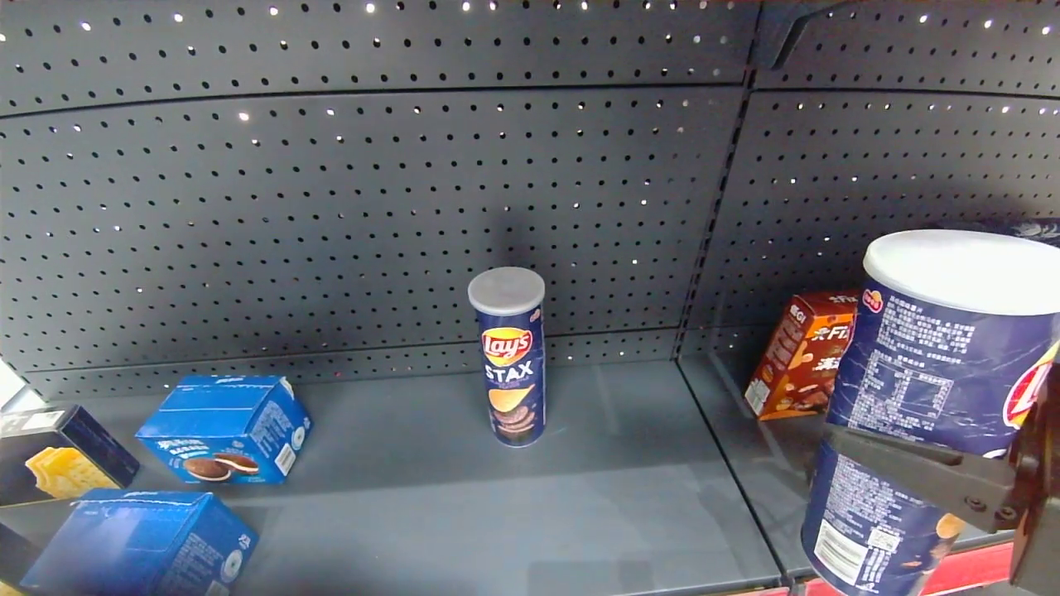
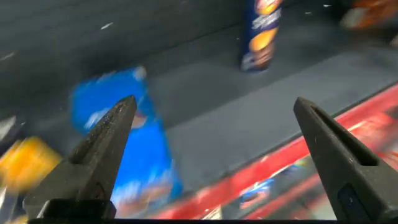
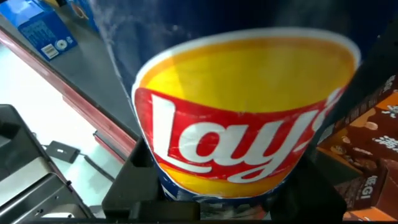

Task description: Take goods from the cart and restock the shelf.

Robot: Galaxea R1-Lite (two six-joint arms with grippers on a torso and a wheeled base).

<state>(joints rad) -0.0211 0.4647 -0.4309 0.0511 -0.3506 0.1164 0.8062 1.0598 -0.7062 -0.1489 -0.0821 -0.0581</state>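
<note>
Dark grey pegboard back wall [image 1: 331, 207], little dots of light [image 1: 175, 16] poking through the holes up top. Flat grey shelf [image 1: 414, 505], an upright post [image 1: 714, 232] splitting two bays, red strip [image 2: 267, 165] along the front edge.

Soft, rather dim light from the front falls on the grey shelf [image 1: 464, 513], bright pinpoints shine through the perforated back panel [image 1: 331, 207], whose lines bow towards the edges, the standing chip can [image 1: 513, 364] throws a faint shadow up it, and the blue box [image 2: 118, 137] in the left wrist view is smeared by blur.
</note>
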